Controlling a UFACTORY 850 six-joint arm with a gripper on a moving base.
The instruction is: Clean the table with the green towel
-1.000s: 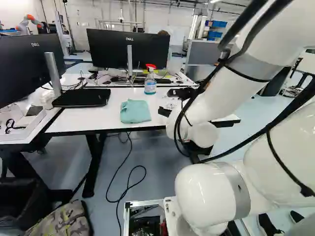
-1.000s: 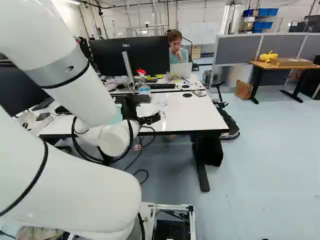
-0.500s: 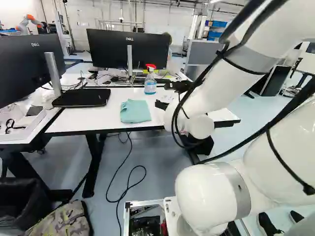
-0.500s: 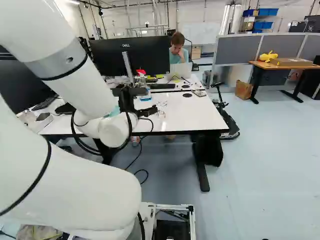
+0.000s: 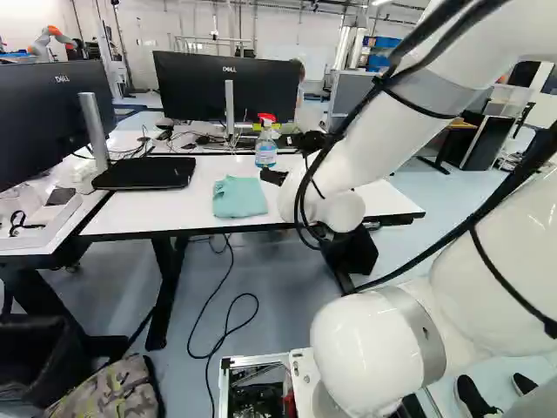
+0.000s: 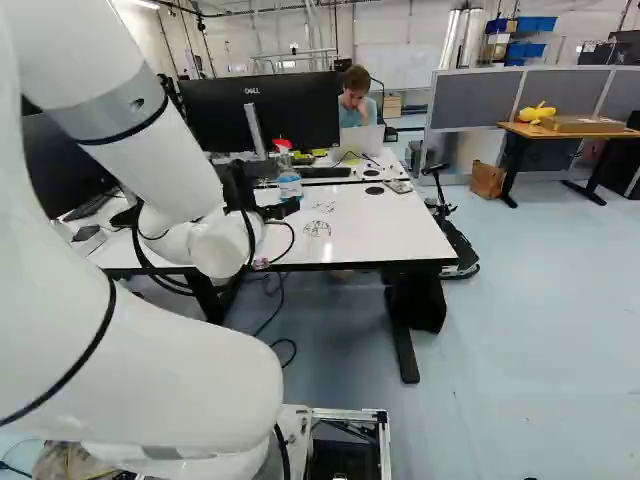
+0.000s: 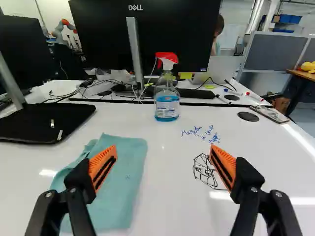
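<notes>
Plainly one towel [image 7: 125, 189], one spray bottle [image 7: 167, 105], perhaps four pens [image 7: 223, 99]

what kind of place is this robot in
Probably a robotics lab or shared tech workspace: large monitors stand on white desks, another robot arm with orange joints stands in the background, and grey partitions divide off a further area.

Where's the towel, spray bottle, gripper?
Towel [image 5: 240, 198]: left base view, middle of the cloth.
Spray bottle [image 7: 167, 106]: wrist view, front label.
Gripper [image 7: 163, 147]: wrist view, midway between its open fingertips.
</notes>
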